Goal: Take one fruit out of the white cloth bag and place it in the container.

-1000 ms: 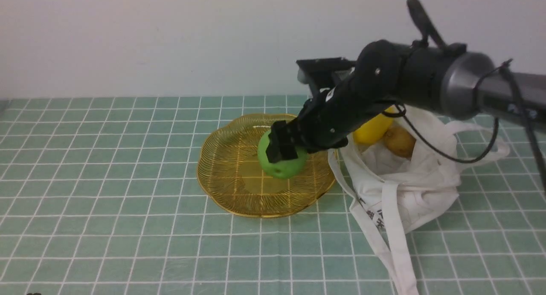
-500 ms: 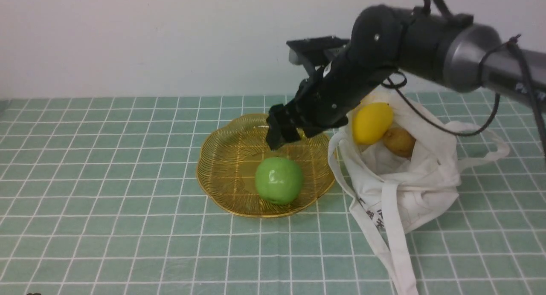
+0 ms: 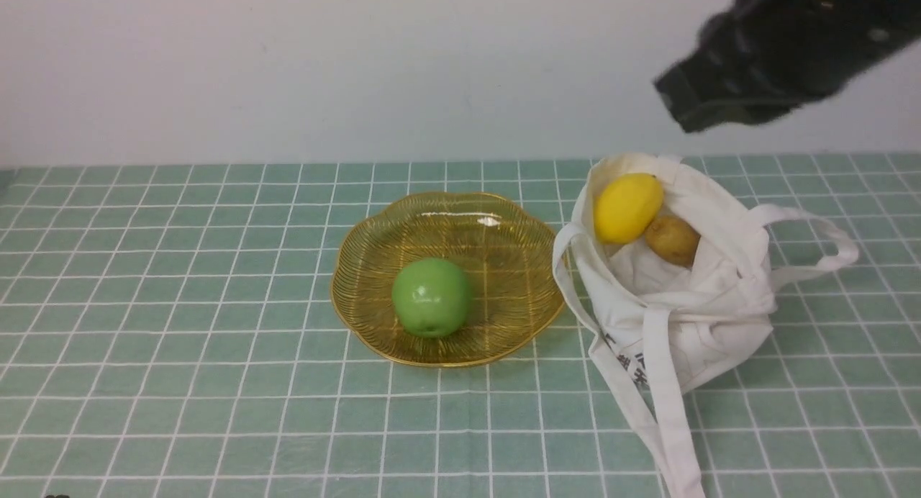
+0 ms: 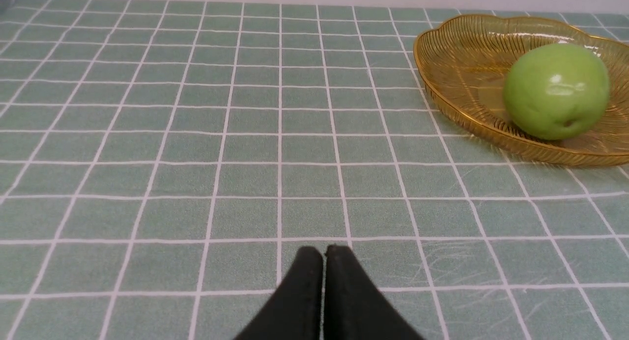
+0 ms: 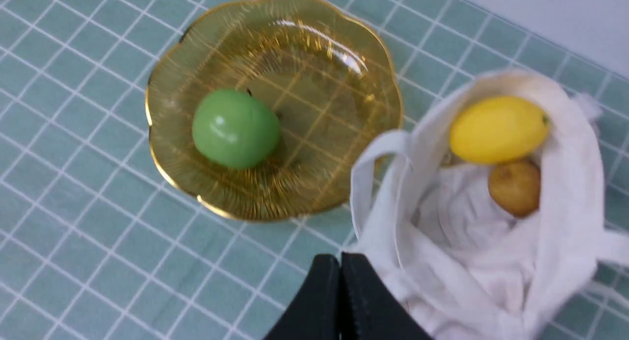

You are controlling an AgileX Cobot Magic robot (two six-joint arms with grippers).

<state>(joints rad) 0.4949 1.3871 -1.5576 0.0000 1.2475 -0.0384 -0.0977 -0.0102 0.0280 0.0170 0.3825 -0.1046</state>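
The green apple [image 3: 432,297] lies free in the amber ribbed dish [image 3: 504,253], on its near-left part. It also shows in the left wrist view as apple [image 4: 556,90] in dish [image 4: 442,60], and from above as apple [image 5: 236,128] in dish [image 5: 319,84]. The white cloth bag [image 3: 705,318] slumps open just right of the dish. My right gripper [image 5: 340,256] is shut and empty, high above the bag [image 5: 491,261]; in the front view it is a dark blur [image 3: 680,102] at the upper right. My left gripper [image 4: 323,249] is shut and empty, low over the checked cloth left of the dish.
A yellow lemon [image 3: 627,206] and a brown fruit [image 3: 673,239] rest in the bag's mouth, also seen as lemon [image 5: 497,128] and brown fruit [image 5: 514,186]. A long bag strap [image 3: 669,426] trails toward the table's front edge. The wall runs behind the table.
The right gripper let go of the apple over the dish, then rose and drew back to the upper right and shut. The apple dropped and rolled left inside the dish.
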